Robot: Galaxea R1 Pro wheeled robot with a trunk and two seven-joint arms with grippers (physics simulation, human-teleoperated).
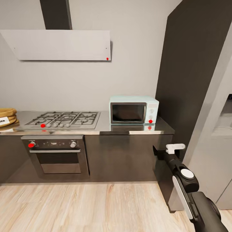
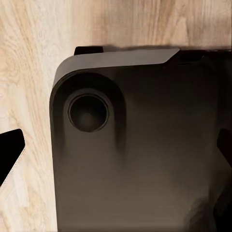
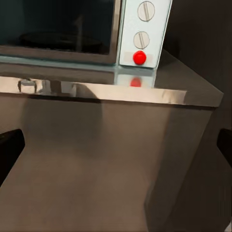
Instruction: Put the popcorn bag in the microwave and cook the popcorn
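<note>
Clearly the popcorn bag [image 1: 7, 116] sits far left of the microwave [image 1: 133, 109]; drive closer first. Right gripper [image 1: 175, 148] looks spread, probably; left unreadable.

It was a home kitchen: a gas hob [image 1: 64, 119] sat over a built-in oven [image 1: 56, 154], with a hood [image 1: 61, 45] above, a mint microwave [image 1: 133, 109] on the grey countertop [image 1: 135, 128], dark cabinets [image 1: 122, 158] and wood floor [image 1: 80, 206].
</note>
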